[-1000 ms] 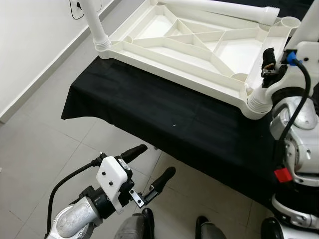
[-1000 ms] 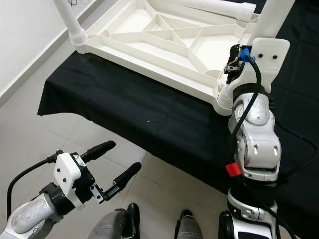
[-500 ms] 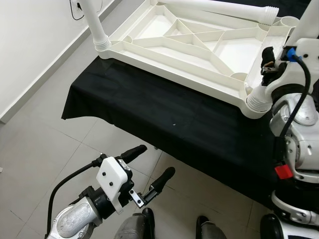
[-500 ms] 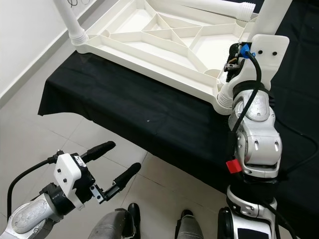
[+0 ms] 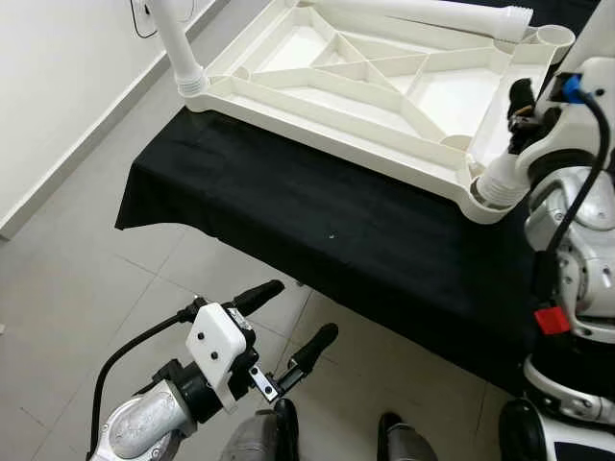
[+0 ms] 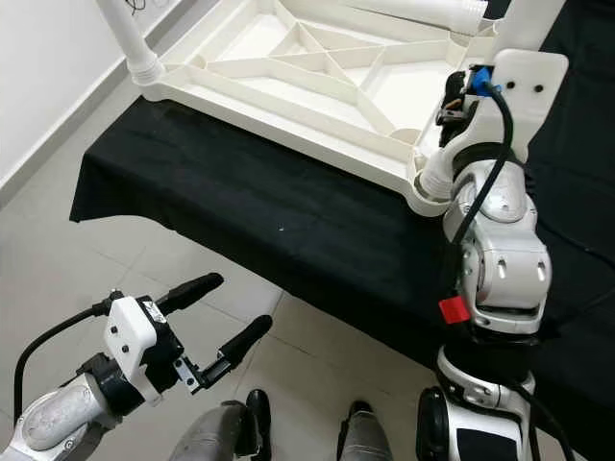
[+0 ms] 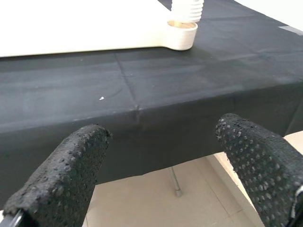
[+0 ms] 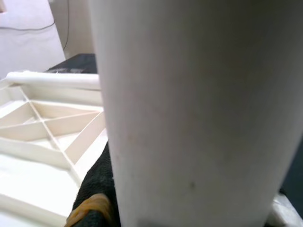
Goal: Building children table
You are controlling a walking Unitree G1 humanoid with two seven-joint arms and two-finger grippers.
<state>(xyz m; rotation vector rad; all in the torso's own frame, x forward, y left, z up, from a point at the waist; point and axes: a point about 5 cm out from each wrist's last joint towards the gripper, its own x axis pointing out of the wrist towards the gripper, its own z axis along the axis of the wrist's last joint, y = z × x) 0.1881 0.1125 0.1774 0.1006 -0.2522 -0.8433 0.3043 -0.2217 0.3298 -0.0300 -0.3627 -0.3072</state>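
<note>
The white table top [image 5: 317, 82] lies upside down on a black-clothed table [image 5: 317, 221], its ribbed underside facing up. One white leg [image 5: 176, 43] stands upright in the near left corner socket. Another leg [image 5: 423, 12] lies across the back edge. A third leg [image 6: 434, 175] is held just above the near right corner socket, and my right gripper [image 6: 452, 96] is shut on it; that leg [image 8: 189, 109] looms close in the right wrist view. My left gripper [image 5: 300, 309] hangs open and holds nothing, high over the floor in front of the table's near edge [image 7: 142, 113].
A white wall [image 5: 58, 77] with a skirting board runs along the left, with a black cable [image 5: 144, 14] on it. Grey floor tiles [image 5: 86, 279] lie between wall and table. My feet [image 5: 394, 437] stand close to the black cloth's front edge.
The view has shifted slightly. My right arm has leaned a little to the right while still gripping the corner leg. The left gripper has not moved.
</note>
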